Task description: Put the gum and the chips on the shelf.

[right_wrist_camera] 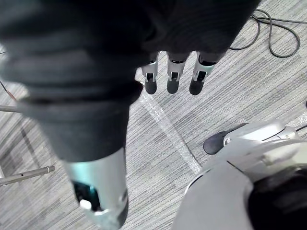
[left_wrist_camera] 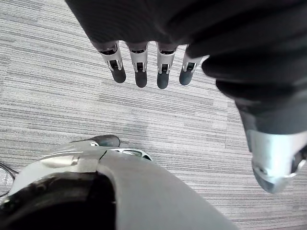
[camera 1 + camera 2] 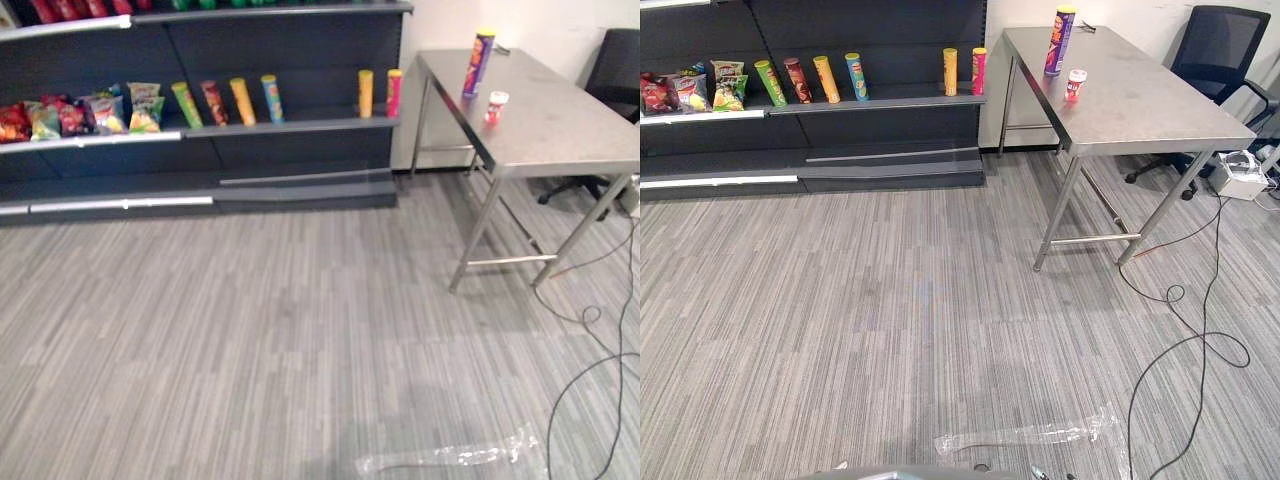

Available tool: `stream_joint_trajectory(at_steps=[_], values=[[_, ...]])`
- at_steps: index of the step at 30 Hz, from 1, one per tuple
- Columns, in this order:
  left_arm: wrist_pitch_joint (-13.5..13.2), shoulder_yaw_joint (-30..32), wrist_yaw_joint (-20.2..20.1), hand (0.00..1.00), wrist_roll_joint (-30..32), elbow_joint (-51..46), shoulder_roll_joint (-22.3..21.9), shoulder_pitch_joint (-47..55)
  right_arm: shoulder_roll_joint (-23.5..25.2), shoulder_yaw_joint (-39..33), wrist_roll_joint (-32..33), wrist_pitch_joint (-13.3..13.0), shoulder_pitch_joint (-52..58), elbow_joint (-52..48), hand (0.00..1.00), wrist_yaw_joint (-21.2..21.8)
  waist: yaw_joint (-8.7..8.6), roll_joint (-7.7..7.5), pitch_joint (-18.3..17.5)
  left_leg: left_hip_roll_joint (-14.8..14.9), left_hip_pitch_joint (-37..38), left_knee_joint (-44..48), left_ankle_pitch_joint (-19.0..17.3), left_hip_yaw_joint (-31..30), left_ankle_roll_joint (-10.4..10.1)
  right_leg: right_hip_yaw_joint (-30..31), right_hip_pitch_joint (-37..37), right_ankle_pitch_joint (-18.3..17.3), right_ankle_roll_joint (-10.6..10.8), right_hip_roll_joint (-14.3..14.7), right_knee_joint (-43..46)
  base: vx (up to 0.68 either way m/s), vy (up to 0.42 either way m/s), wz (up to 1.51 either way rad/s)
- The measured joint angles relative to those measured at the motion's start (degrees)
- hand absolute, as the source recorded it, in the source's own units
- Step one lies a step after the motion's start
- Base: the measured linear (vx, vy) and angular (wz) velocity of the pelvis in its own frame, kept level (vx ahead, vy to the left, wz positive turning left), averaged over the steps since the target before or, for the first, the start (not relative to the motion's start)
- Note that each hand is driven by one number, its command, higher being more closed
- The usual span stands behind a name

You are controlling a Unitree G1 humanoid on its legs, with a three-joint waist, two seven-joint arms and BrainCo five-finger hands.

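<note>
1. my left hand [image 2: 140,72] is hanging over the grey carpet [image 2: 53,100], fingers straight and slightly spread, thumb standing off to one side, holding nothing.
2. my right hand [image 1: 172,79] is hanging the same way, its fingers straight, side by side and empty.
3. the purple chips can [image 3: 479,62] is standing upright near the far left edge of the steel table [image 3: 570,135], which is sitting at the far right of the scene.
4. the gum tub [image 3: 495,107], small and red and white, is sitting a little nearer than the can, close to it but not touching.
5. both items are lying far and to the right of my fingers, well apart from either hand. the table is on my right arm's side, so i am judging the right hand the nearer one. i am expecting to walk up before any reach.
6. the can's long axis is running vertically, so a grasp from the side is looking like the fit.
7. the dark shelf [image 3: 300,126] is standing at the far left, carrying a row of upright snack tubes [image 3: 243,101] with a bare stretch in the middle.
8. the labels are showing only colour bands, and any writing is too small for me to read.
</note>
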Motion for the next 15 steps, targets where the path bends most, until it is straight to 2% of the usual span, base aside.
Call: stream_joint_trajectory(at_steps=[1,10,15], values=[[-0.01,-0.01,0.0,0.0,0.0,0.0,-0.03,-0.15,-0.04,0.0,-0.38,-0.19,-0.27,-0.04,0.0,0.02,0.0,0.05,0.03,0.05,0.03,0.0,0.03,0.72,-0.48,0.0,-0.02,0.06,0.15,0.0,0.0,0.03,-0.016,-0.06],[-0.03,-0.17,-0.16,0.0,0.0,0.0,-0.34,-1.29,0.07,-1.96,-0.5,-0.18,-1.65,-0.03,0.0,0.09,0.02,0.81,1.62,0.49,1.33,-0.78,0.03,1.72,-0.5,0.04,0.79,-0.22,0.75,0.51,-0.26,0.0,-0.028,-0.03],[-0.03,-0.19,-0.23,0.0,-0.01,0.05,-0.34,-1.3,0.07,-1.91,-0.82,-0.17,-1.65,-0.04,0.0,-0.01,0.05,0.65,1.8,0.91,1.5,-0.94,0.01,2.63,-0.51,0.07,0.75,-0.17,0.68,0.93,-0.65,-0.05,-0.051,-0.04]])
